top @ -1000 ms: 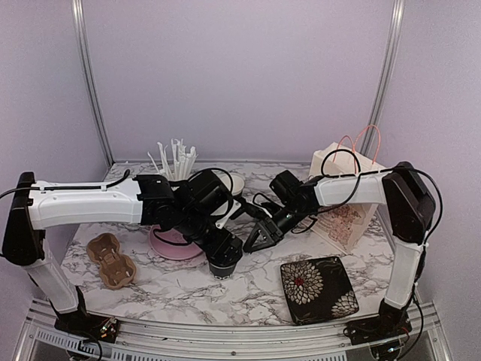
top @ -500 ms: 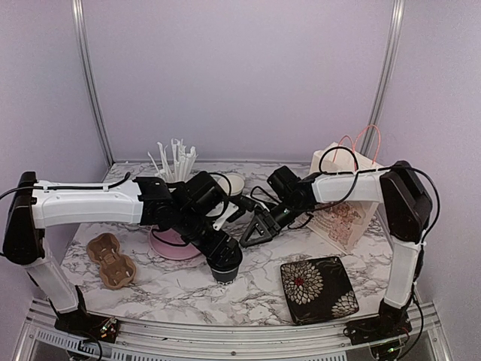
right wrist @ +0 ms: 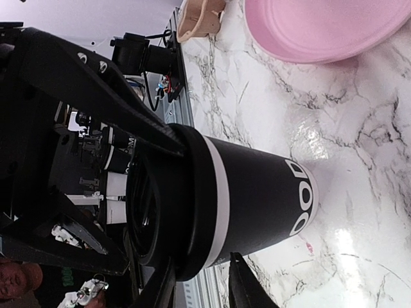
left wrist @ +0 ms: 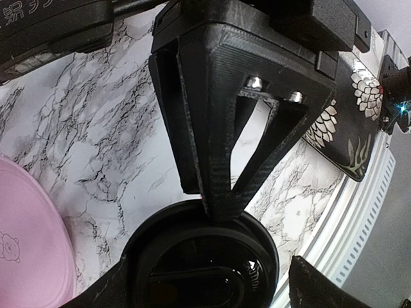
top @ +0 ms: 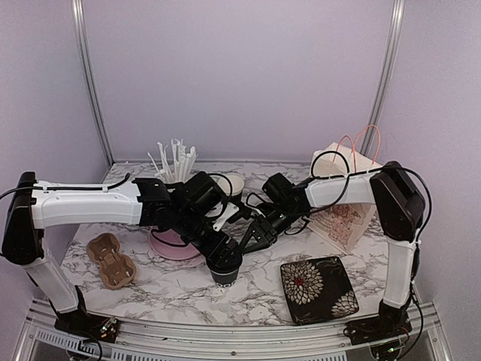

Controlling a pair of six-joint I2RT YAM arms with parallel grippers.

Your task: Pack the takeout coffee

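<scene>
Your right gripper (top: 248, 242) has swung left and narrowed its fingers, tips now at the rim of the black paper cup with white band and round black lid (top: 225, 271), lower centre; whether they pinch it you cannot tell. Your left gripper (top: 225, 261) still straddles it from above, fingers spread

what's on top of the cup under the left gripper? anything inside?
A round black lid sits on the cup. The left gripper straddles the lid; the right gripper touches its rim. Whatever is inside the cup is covered by the lid.
</scene>
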